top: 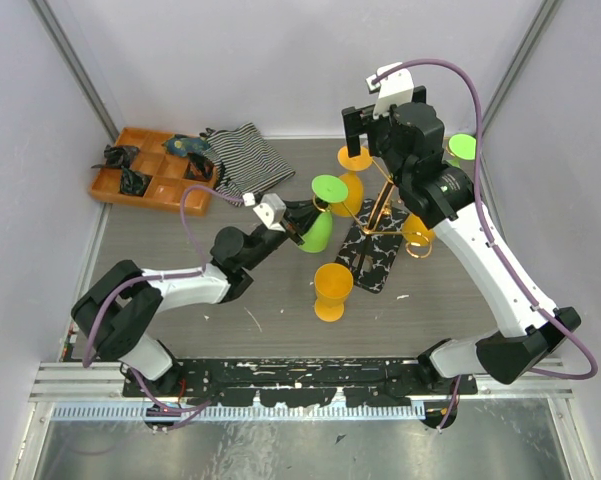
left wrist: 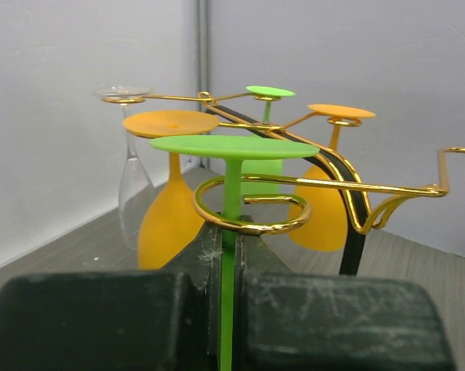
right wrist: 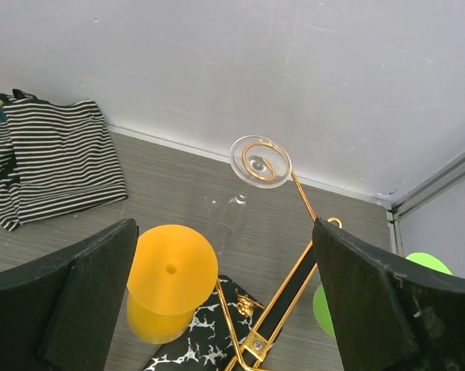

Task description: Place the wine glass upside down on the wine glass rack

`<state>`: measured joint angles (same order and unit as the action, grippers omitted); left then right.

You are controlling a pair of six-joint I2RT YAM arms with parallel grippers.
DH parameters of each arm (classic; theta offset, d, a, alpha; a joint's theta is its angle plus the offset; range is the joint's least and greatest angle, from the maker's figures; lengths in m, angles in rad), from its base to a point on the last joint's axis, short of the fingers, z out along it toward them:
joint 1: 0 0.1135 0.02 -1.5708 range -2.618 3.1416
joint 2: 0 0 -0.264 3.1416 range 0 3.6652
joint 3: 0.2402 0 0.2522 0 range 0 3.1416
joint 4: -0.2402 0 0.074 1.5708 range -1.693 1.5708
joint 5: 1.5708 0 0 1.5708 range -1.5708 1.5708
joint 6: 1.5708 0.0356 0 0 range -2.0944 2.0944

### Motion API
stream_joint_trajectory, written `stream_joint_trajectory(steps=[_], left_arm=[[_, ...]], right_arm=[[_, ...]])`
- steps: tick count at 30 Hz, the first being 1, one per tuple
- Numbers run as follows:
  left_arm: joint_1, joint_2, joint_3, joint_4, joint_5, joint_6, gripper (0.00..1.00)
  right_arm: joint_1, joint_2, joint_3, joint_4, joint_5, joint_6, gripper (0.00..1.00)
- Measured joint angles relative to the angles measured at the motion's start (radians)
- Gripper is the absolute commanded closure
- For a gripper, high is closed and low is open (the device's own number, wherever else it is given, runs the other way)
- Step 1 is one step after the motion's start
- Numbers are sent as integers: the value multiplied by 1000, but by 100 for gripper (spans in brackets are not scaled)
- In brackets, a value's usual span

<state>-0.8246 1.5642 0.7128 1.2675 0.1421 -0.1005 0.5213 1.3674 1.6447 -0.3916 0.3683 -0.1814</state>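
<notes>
My left gripper [top: 302,228] is shut on the stem of a green wine glass [left wrist: 234,147], held upside down with its foot on top. The stem stands inside a gold ring [left wrist: 251,205] of the wine glass rack [top: 378,208]. Its flat foot sits just above that ring. The rack's black speckled base [top: 372,258] rests on the table. Two orange glasses [left wrist: 170,124] [left wrist: 340,110], another green one [left wrist: 269,91] and a clear one [right wrist: 261,161] hang upside down on other arms. My right gripper [right wrist: 224,263] hovers open above the rack's far side, holding nothing.
Another orange glass [top: 332,287] stands on the table in front of the rack base. At the back left lie a striped cloth [top: 245,160] and an orange compartment tray [top: 150,172] with dark items. White walls close in on three sides.
</notes>
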Motion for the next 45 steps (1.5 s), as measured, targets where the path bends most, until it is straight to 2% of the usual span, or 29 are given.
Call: stream_joint_trajectory(steps=[12, 23, 24, 26, 28, 32, 38, 45], left_arm=[[-3, -82, -81, 27, -85, 55, 100], [2, -121, -87, -29, 7, 67, 98], [2, -120, -86, -31, 18, 67, 96], [-2, -109, -78, -32, 39, 66, 85], [-8, -91, -66, -32, 55, 65, 63], [-15, -71, -54, -32, 68, 63, 46], [-16, -80, -64, -36, 39, 71, 40], [-16, -191, -158, -105, -14, 82, 39]], right_arm=[[-2, 0, -6, 0, 0, 0, 0], [-2, 0, -6, 0, -6, 0, 0], [-2, 0, -6, 0, -7, 0, 0], [-2, 0, -6, 0, -8, 0, 0], [-2, 0, -7, 0, -8, 0, 0], [-2, 0, -9, -1, -8, 0, 0], [-3, 0, -9, -1, -8, 1, 0], [-6, 0, -8, -16, -24, 1, 1]])
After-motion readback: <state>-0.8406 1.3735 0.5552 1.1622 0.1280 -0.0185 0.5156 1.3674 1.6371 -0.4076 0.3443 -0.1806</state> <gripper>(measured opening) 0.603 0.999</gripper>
